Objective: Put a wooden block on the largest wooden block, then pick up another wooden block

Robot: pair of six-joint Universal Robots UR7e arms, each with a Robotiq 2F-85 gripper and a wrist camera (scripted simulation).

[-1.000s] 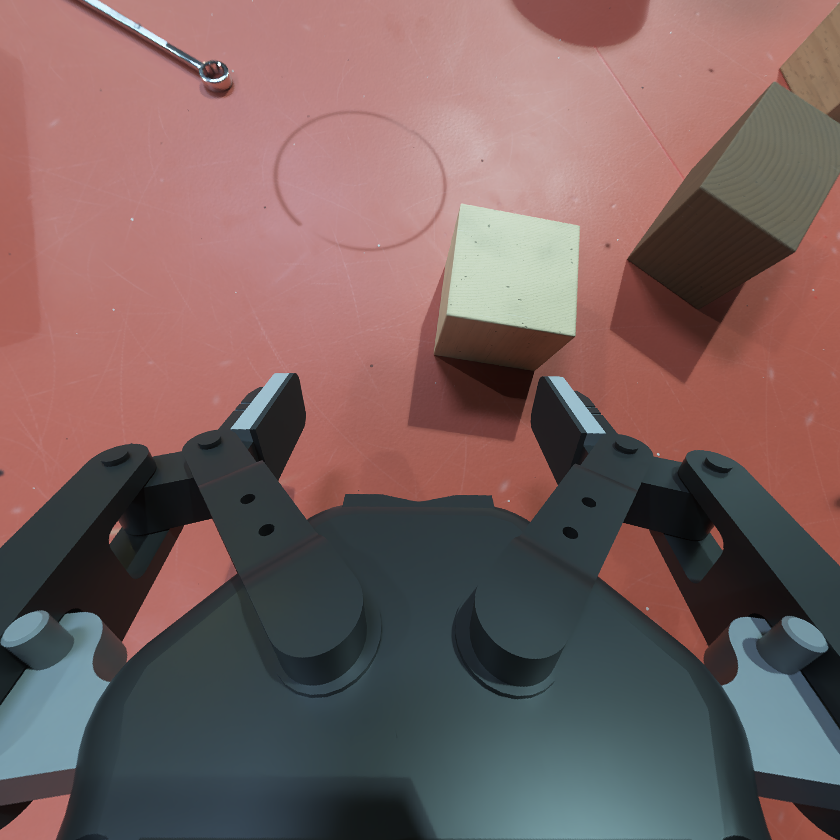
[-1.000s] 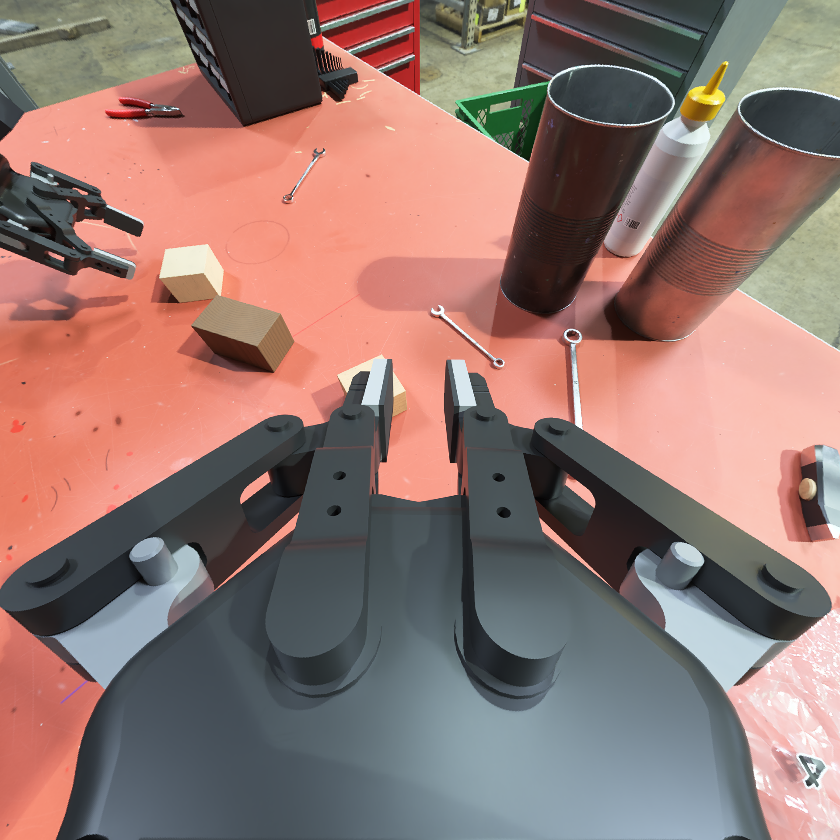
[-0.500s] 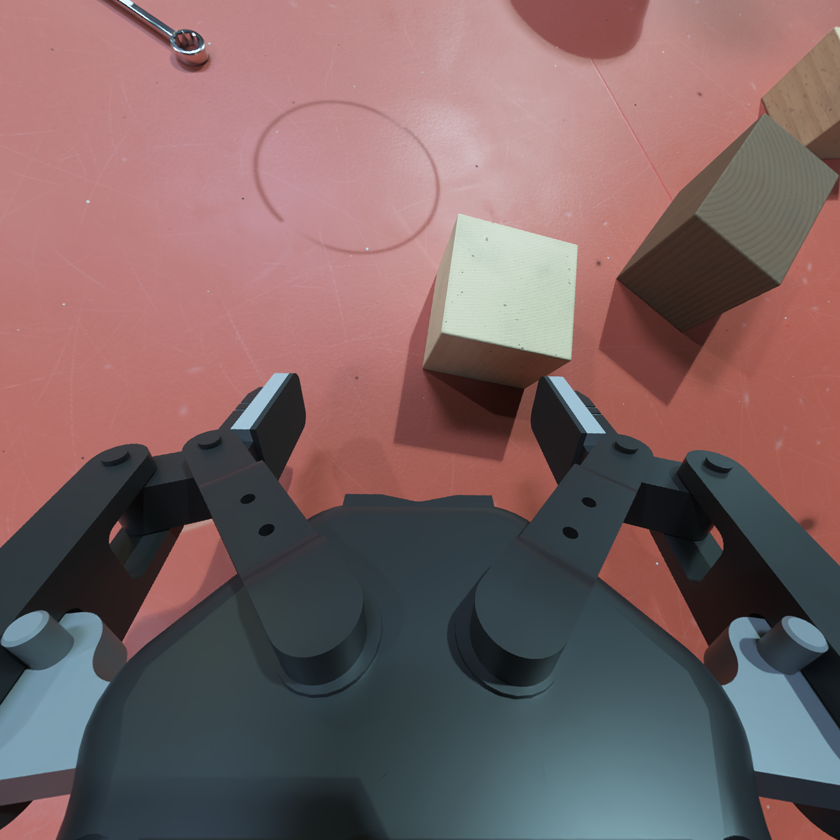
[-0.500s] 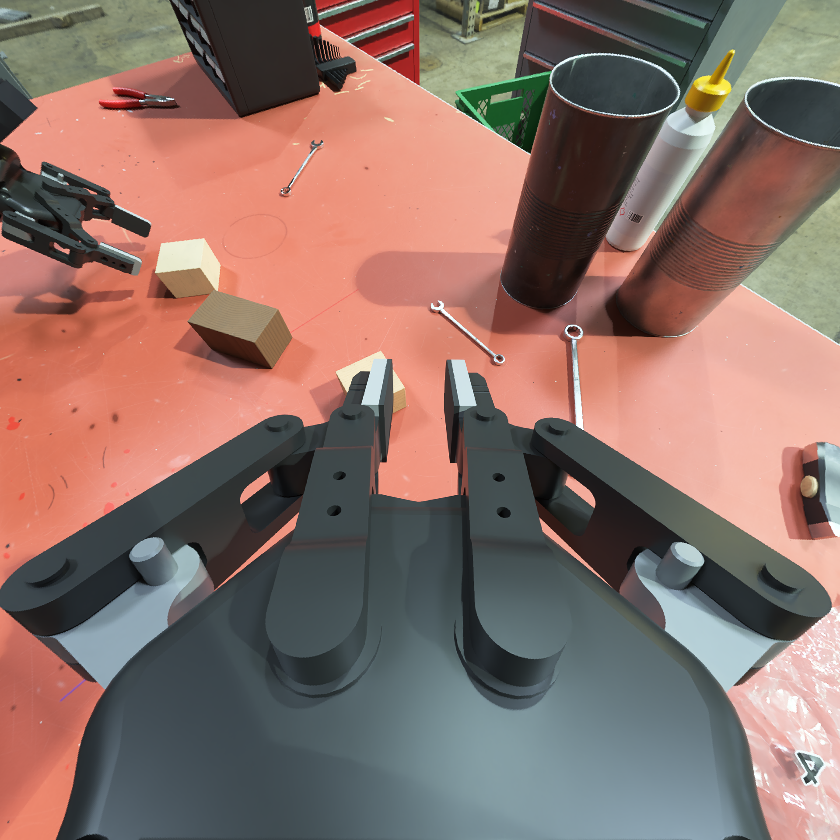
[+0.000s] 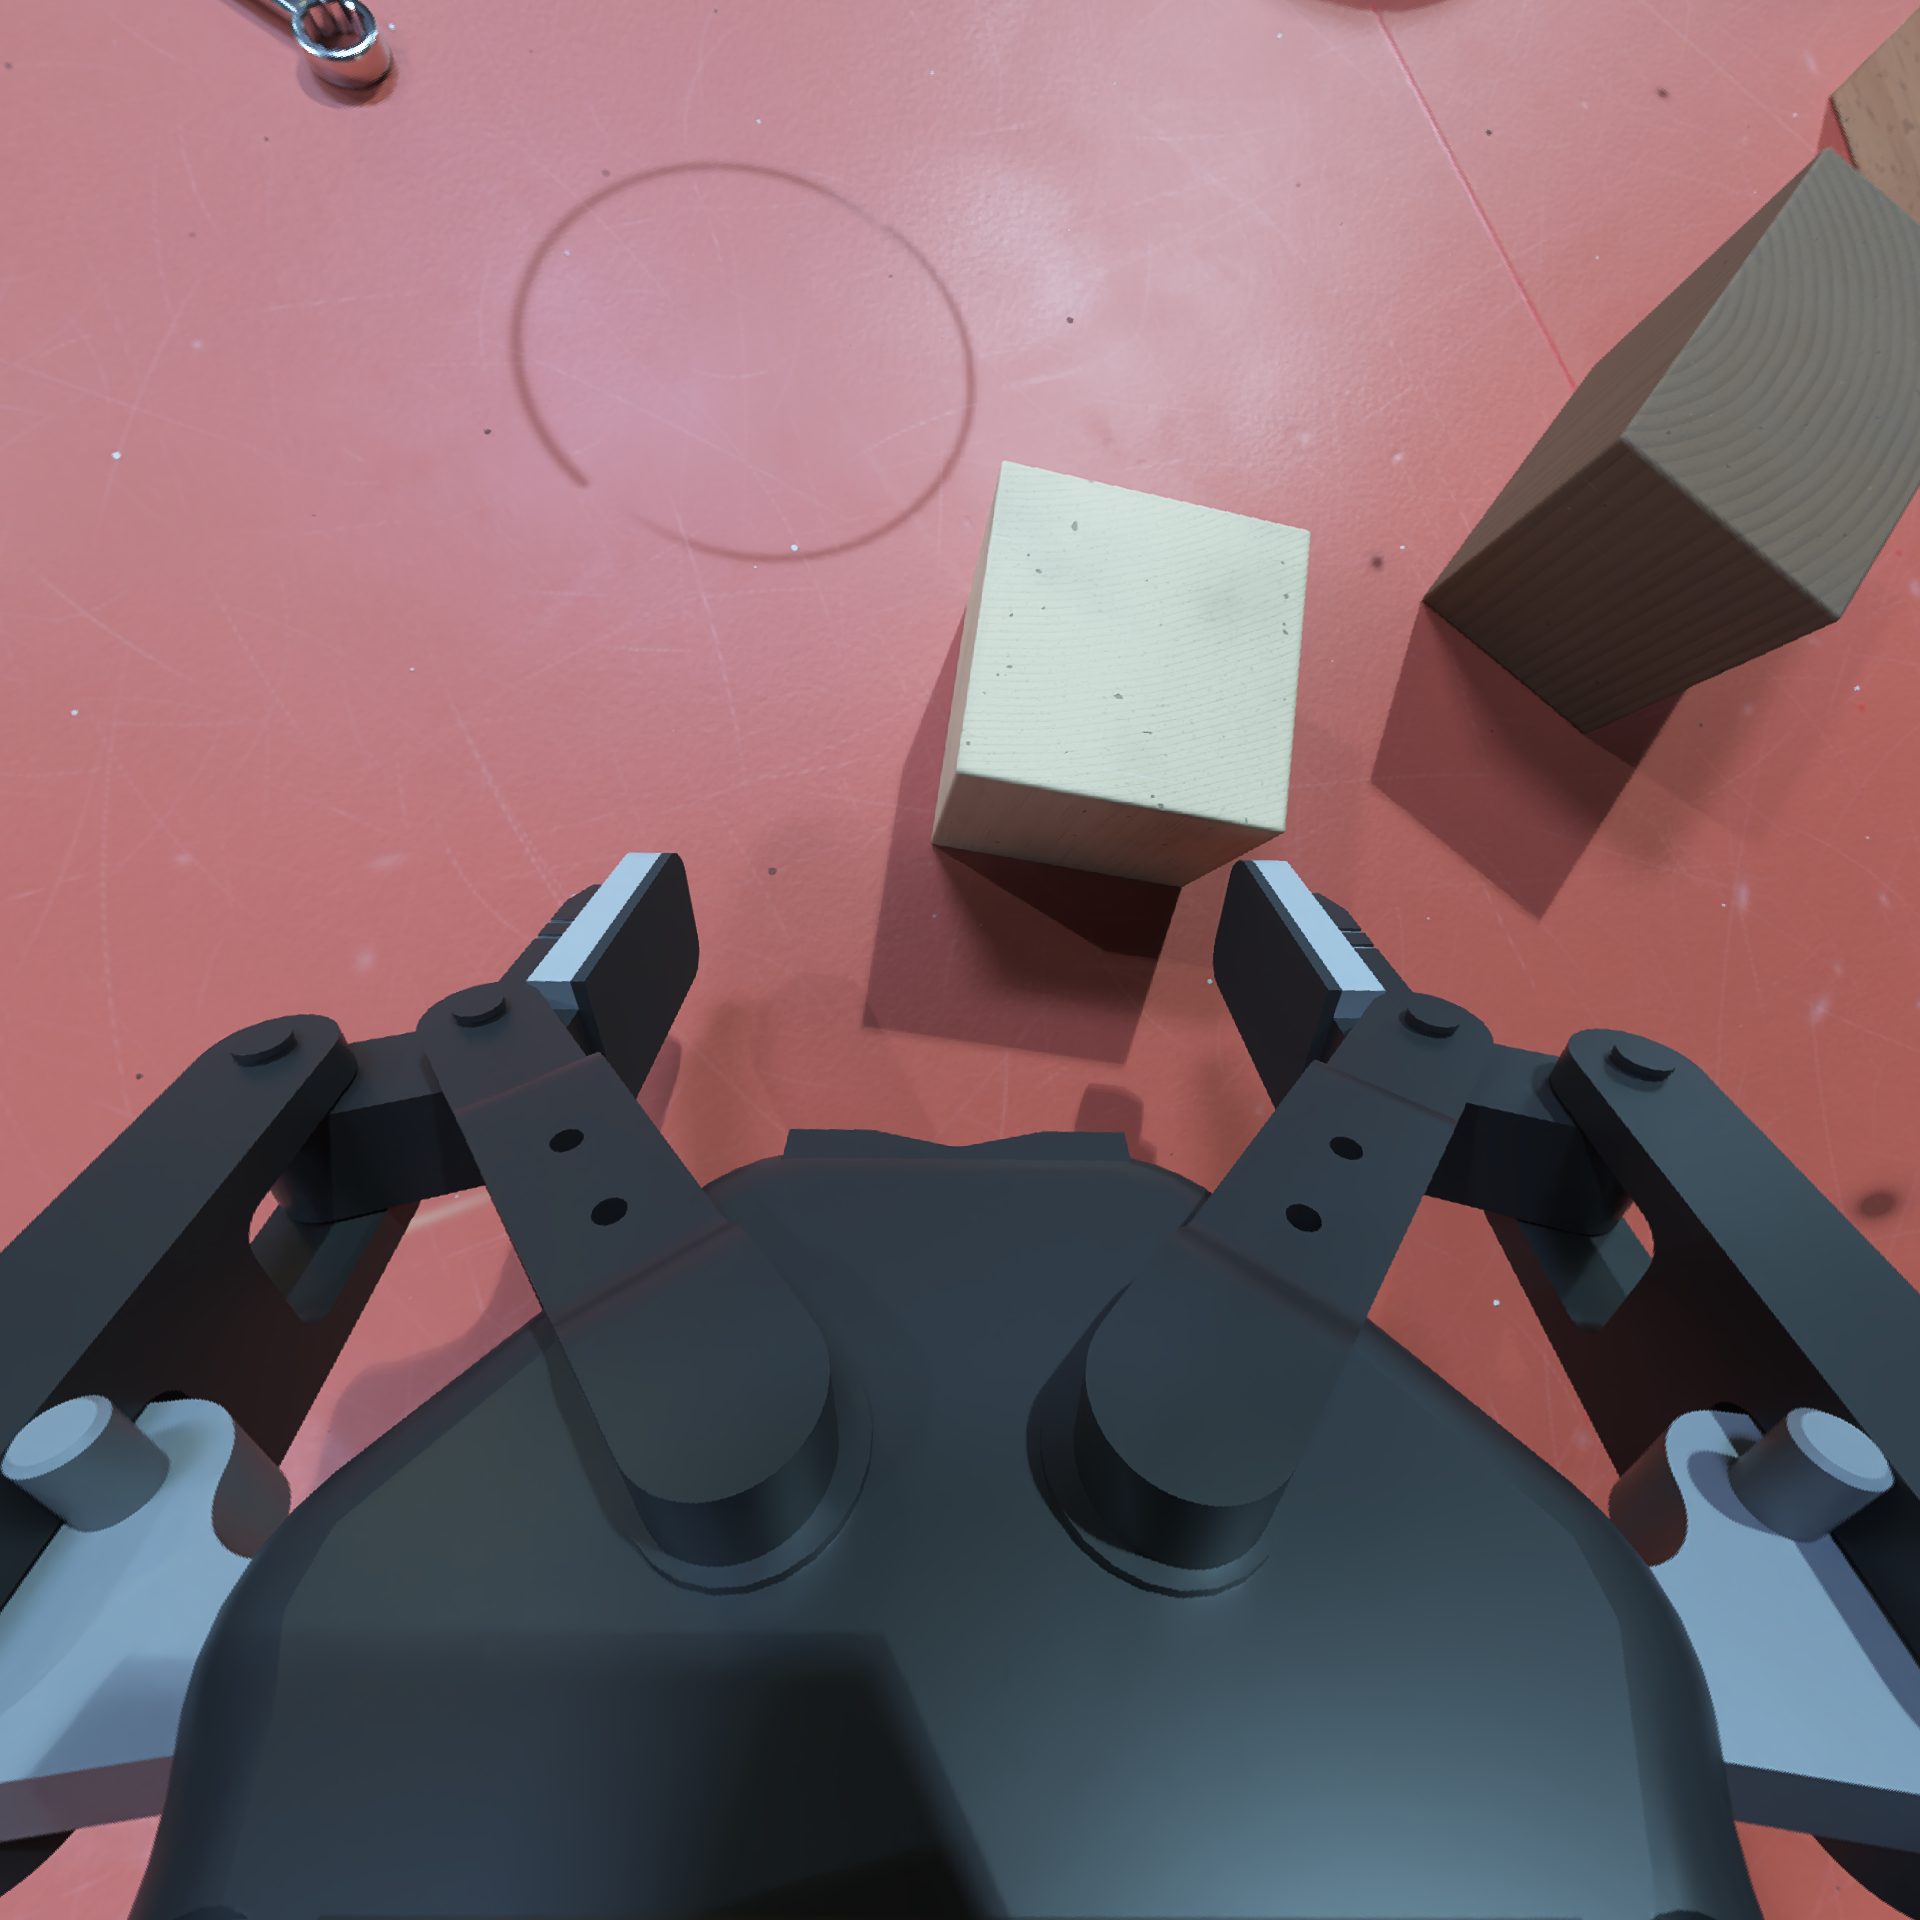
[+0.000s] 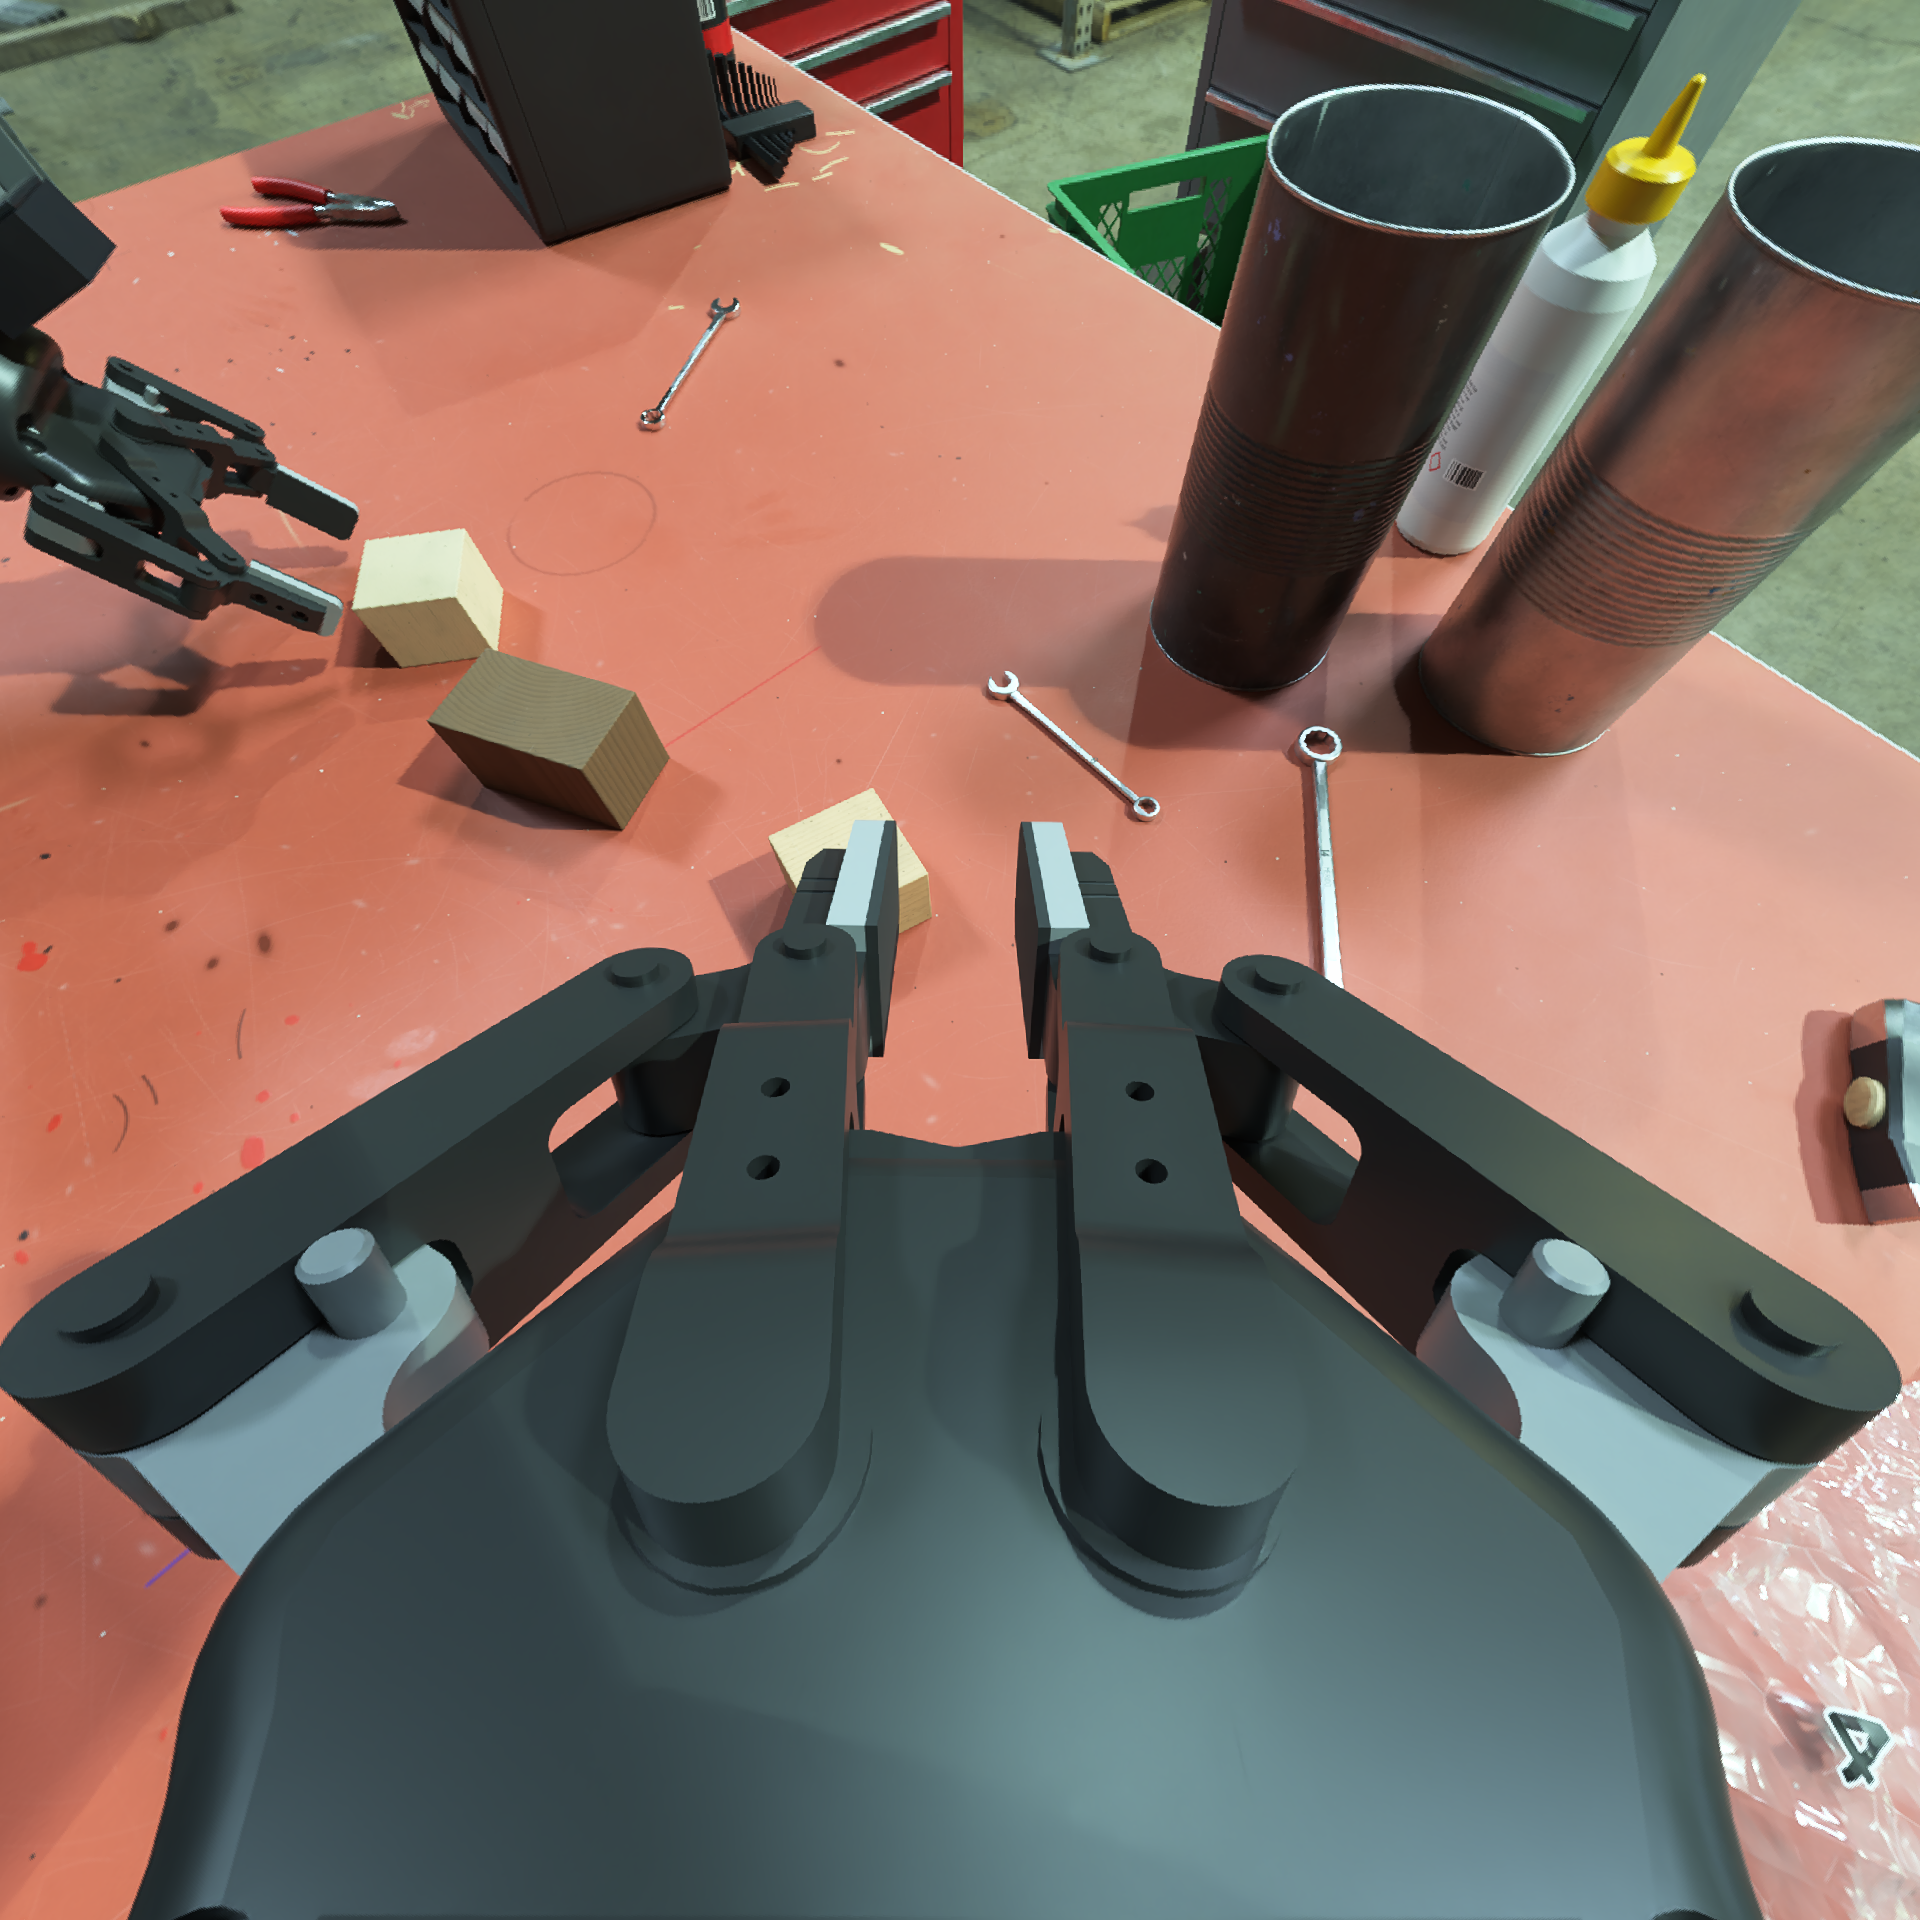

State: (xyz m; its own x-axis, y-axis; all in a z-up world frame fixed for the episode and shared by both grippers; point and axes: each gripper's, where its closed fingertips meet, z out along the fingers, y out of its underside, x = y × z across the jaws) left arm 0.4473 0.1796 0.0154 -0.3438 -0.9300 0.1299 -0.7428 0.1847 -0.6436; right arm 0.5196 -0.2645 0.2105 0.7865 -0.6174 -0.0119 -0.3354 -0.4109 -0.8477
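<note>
A pale wooden cube (image 5: 1127, 665) sits on the red table just ahead of my left gripper (image 5: 948, 894), which is open and empty, with its right fingertip (image 5: 1283, 914) near the cube's near corner. The largest block, dark brown (image 5: 1704, 488), lies to the cube's right. A small light-brown block (image 5: 1886, 114) shows at the top right edge. In the right wrist view I see the cube (image 6: 426, 592), the brown block (image 6: 551, 732) and the small block (image 6: 831, 842), partly hidden behind my left finger. My right gripper (image 6: 956, 847) is narrowly open and empty, above the table.
Two tall metal cylinders (image 6: 1371, 416) (image 6: 1704, 499) and a white glue bottle (image 6: 1548, 343) stand at the right. Wrenches (image 6: 1075, 748) (image 6: 1320, 831) (image 6: 691, 358) lie on the table. Red pliers (image 6: 312, 203) and a black drawer cabinet (image 6: 582, 94) are at the back.
My left gripper has moved forward and lower toward the pale cube, which now sits closer to its right fingertip. My right gripper has barely moved and keeps the same gap.
</note>
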